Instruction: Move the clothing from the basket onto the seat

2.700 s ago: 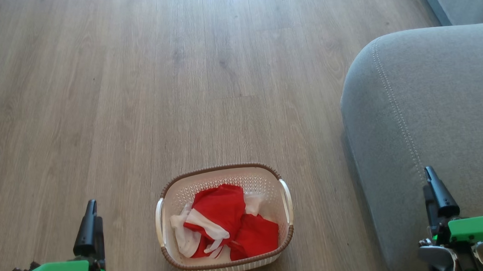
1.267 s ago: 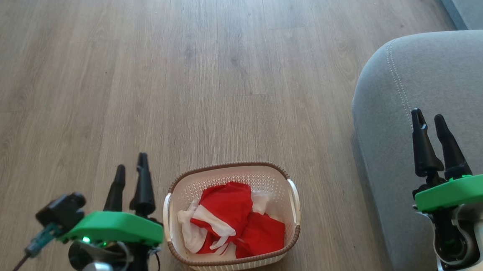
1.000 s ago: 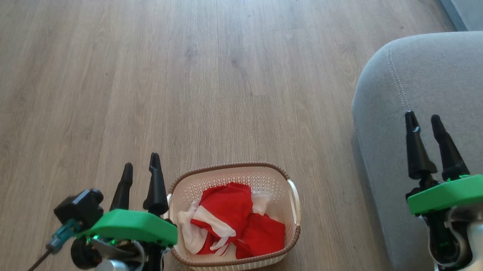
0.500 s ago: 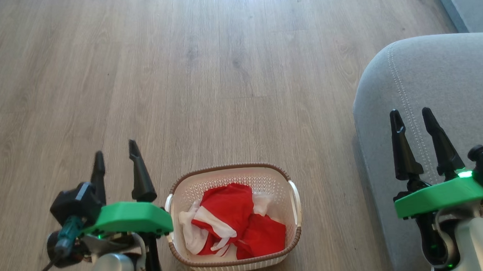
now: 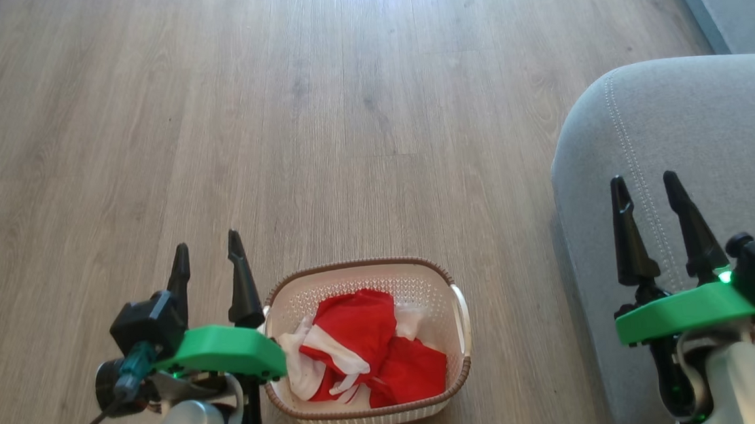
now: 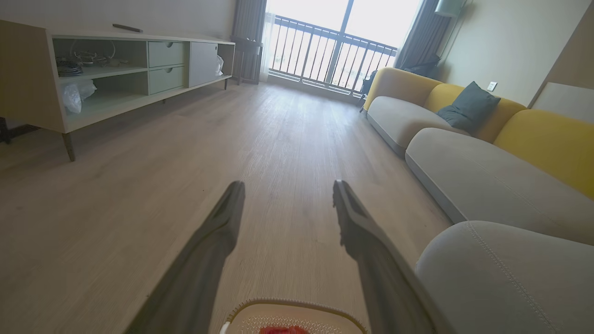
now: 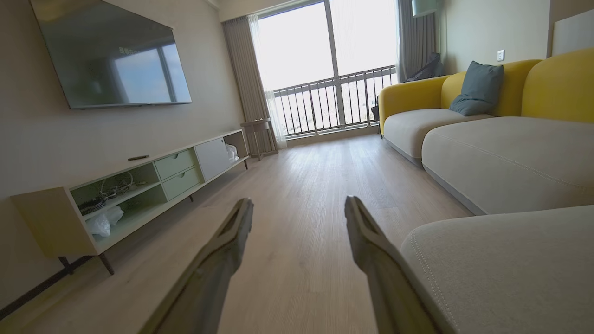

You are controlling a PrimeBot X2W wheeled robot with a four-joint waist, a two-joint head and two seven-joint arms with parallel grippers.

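Note:
Red clothing [image 5: 376,346] with white bands lies crumpled inside the cream basket [image 5: 355,270], which stands on the wood floor at the bottom centre of the head view. The basket's far rim [image 6: 297,306] and a sliver of red clothing [image 6: 283,330] show at the bottom of the left wrist view. My left gripper [image 5: 206,245] is open just left of the basket, holding nothing. Over the left side of the grey seat [image 5: 706,126], my right gripper [image 5: 643,182] hangs open and empty. The seat's rounded corner [image 7: 510,260] also shows in the right wrist view.
A low TV cabinet [image 6: 93,74] runs along the left wall under a wall-mounted screen [image 7: 111,55]. More grey sofa cushions with yellow backs [image 6: 487,139] line the right side. Open wood floor [image 5: 345,109] stretches ahead toward a balcony window [image 7: 325,69].
The left gripper drifted left and then came back right, close to the basket's left edge. The right gripper shifted slightly left over the seat. Both stayed open.

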